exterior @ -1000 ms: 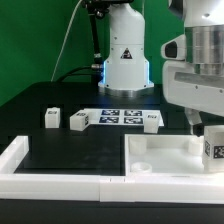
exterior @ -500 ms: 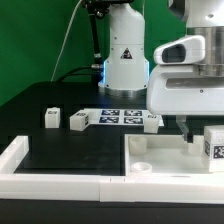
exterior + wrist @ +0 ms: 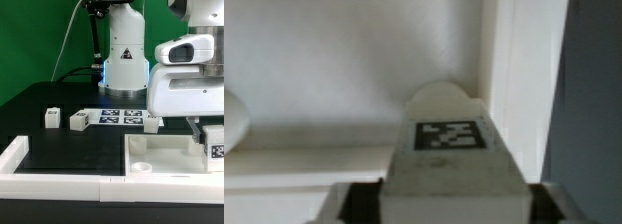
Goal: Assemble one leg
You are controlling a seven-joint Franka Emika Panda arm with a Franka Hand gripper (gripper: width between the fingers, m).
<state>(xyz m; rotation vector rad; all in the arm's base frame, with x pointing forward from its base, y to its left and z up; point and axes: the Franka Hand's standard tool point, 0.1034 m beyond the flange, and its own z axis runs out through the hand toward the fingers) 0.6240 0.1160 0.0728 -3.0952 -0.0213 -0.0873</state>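
My gripper [image 3: 207,133] is shut on a leg [image 3: 214,146], a white blocky peg with a black-and-white tag on its face. It holds the leg upright over the right part of the large flat white panel [image 3: 165,152]. In the wrist view the leg [image 3: 450,150] fills the space between the two dark fingers [image 3: 363,203], its tag facing the camera, with the white panel [image 3: 331,90] beneath. The gripper [image 3: 450,198] shows at that picture's edge. Three more legs [image 3: 52,117], [image 3: 79,120], [image 3: 152,122] stand on the black table.
The marker board [image 3: 118,115] lies behind the loose legs, in front of the white robot base [image 3: 125,60]. A white raised border [image 3: 60,181] runs along the front and the exterior view's left. A round knob [image 3: 142,168] sits at the panel's near corner.
The gripper's body has shifted a little toward the exterior view's right, and its finger has closed on the leg over the panel. The loose legs have not moved.
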